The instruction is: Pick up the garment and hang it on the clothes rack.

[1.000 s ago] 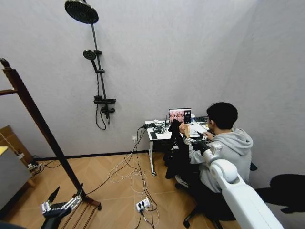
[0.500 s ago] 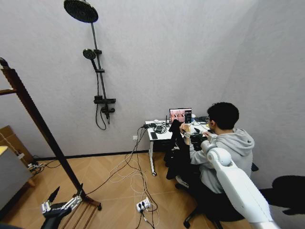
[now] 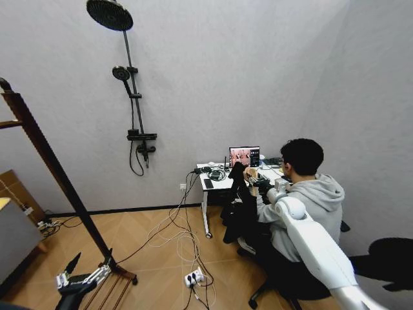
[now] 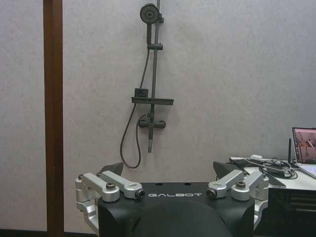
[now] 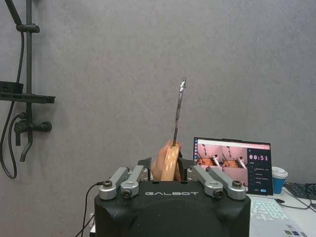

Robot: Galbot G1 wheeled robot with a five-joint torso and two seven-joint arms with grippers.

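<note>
The garment (image 3: 237, 208), black and hip length, hangs from a light wooden hanger (image 5: 170, 157) whose metal hook (image 5: 177, 111) points upward. My right gripper (image 3: 261, 186) is closing on the hanger's neck while a person's hand holds the garment in the air in front of a desk. In the right wrist view the right gripper (image 5: 169, 172) has the wood between its jaws. The clothes rack (image 3: 46, 159) stands far to the left, with one reddish-brown post leaning through the view and its foot on the floor. My left gripper (image 3: 89, 265) is parked low beside that foot, open, and its wrist view shows the post (image 4: 53, 118) close by.
A desk (image 3: 216, 185) with a laptop (image 5: 232, 165) stands just behind the garment, with a person seated at it. Cables and a power strip (image 3: 193, 277) trail over the wooden floor between desk and rack. A shower fixture (image 3: 132, 97) hangs on the back wall.
My right arm has swung a little to the left, taking the gripper slightly farther forward. The garment hangs almost where it did. The left arm has not moved.
</note>
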